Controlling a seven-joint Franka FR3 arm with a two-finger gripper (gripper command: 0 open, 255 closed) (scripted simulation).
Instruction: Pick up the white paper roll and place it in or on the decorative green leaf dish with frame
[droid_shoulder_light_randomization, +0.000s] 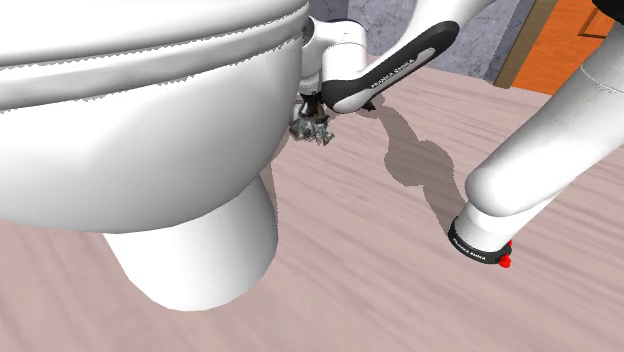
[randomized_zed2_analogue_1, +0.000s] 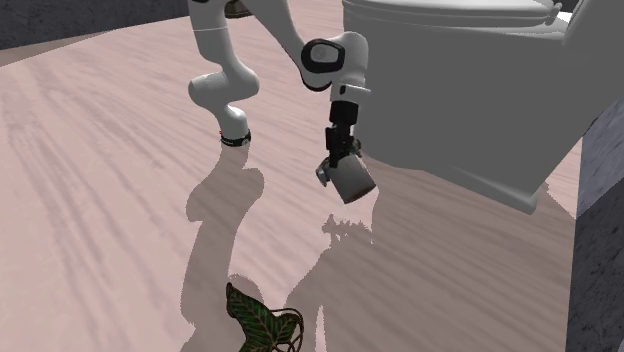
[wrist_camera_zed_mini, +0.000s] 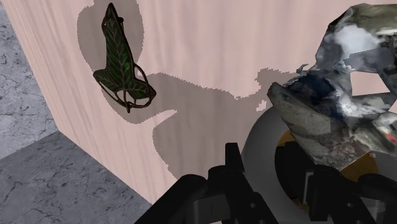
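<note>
My gripper (randomized_zed2_analogue_1: 341, 163) hangs above the pale wooden floor beside a toilet, shut on the paper roll (randomized_zed2_analogue_1: 353, 182), a grey-white cylinder held tilted clear of the floor. In the wrist view the roll (wrist_camera_zed_mini: 270, 153) sits between my black fingers (wrist_camera_zed_mini: 233, 167), with a crumpled grey-white loose end (wrist_camera_zed_mini: 347, 95) sticking out. That ragged end (droid_shoulder_light_randomization: 312, 128) shows just beside the toilet bowl's edge. The green leaf dish with its thin dark frame (randomized_zed2_analogue_1: 262, 322) lies flat on the floor well away from the roll. Ahead of the gripper, the dish (wrist_camera_zed_mini: 121, 67) lies partly in the arm's shadow.
A large white toilet (droid_shoulder_light_randomization: 150, 130) stands close beside the gripper; its bowl (randomized_zed2_analogue_1: 480, 90) is beside the hand. A dark stone wall (randomized_zed2_analogue_1: 600, 240) borders the floor near the dish (wrist_camera_zed_mini: 38, 146). An orange door (droid_shoulder_light_randomization: 575, 40) stands behind the arm.
</note>
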